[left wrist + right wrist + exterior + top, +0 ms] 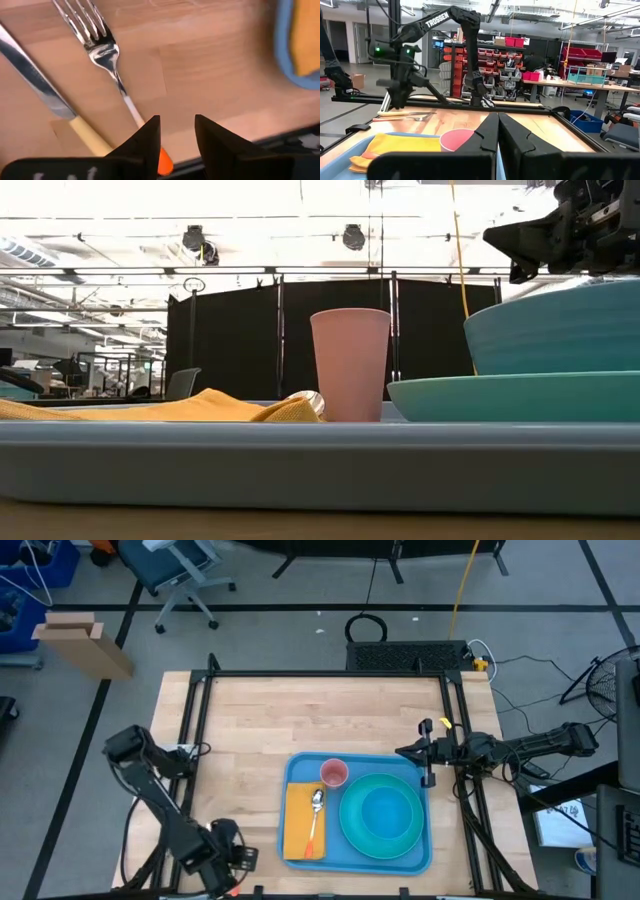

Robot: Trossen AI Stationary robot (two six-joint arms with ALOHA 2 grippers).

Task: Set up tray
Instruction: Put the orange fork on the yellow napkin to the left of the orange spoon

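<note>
The light-blue tray (425, 840) lies at the table's near middle. On it are a folded yellow napkin (298, 825) with an orange-handled spoon (316, 812) on top, a pink cup (333, 773), and a turquoise bowl (382, 815) standing on a turquoise plate (510, 395). A fork (102, 47) and a knife (35, 80) lie on the bare wood left of the tray. My left gripper (177, 135) is open just above the fork's orange handle end (165, 162). My right gripper (497, 131) is shut, in the air over the tray's far right corner (408, 752).
A black frame rail (195, 730) runs along the table's left, far and right sides. Bare wood (320, 710) lies beyond the tray toward the far edge. Shelves and benches stand in the room behind.
</note>
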